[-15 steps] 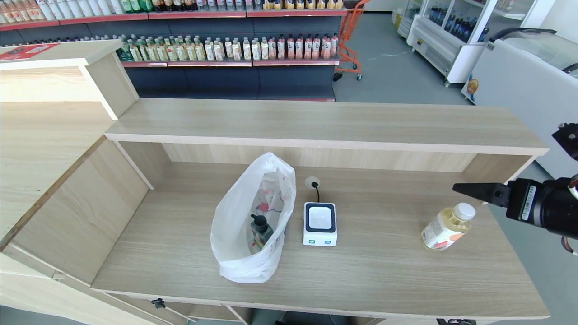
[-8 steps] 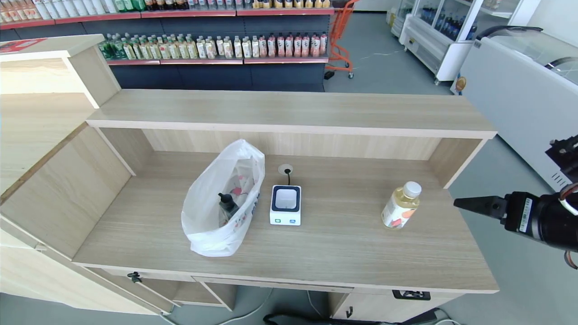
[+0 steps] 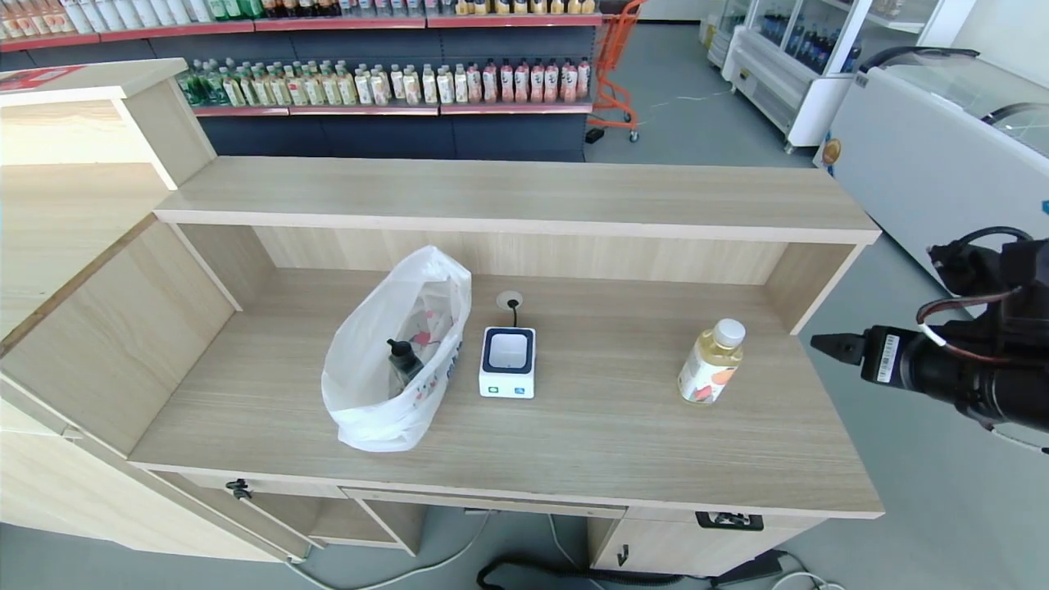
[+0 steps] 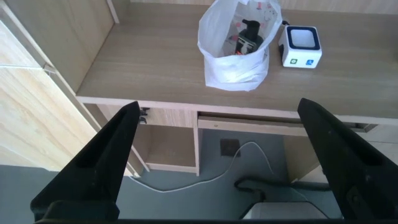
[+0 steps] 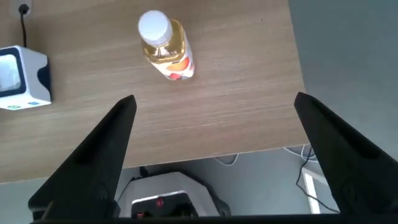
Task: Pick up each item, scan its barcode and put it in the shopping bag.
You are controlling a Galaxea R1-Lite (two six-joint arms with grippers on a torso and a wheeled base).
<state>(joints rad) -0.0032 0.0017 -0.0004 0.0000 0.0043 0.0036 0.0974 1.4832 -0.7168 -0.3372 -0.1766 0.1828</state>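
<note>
1. The worktop (image 3: 574, 434) is a pale wooden checkout counter with a raised ledge along its far side.
2. The white shopping bag (image 3: 369, 418) stands open on the left part of the worktop, just beside the scanner.
3. The right tool (image 3: 826, 345) hangs off the right end of the worktop, level with the bottle and apart from it. Its 2 fingers are spread wide and hold nothing.
4. The left tool (image 4: 219, 104) hangs out past the near edge of the worktop on the bag's side. Its 2 fingers are also wide apart and hold nothing.
5. The white scanner (image 3: 508, 362) sits mid-worktop with its cable running to a hole behind it.
6. The bottle (image 3: 710, 363) of yellow drink, white-capped, stands upright on the right part, well apart from the scanner.
7. 1 dark pump bottle (image 3: 401, 360) stands inside the bag.
</note>
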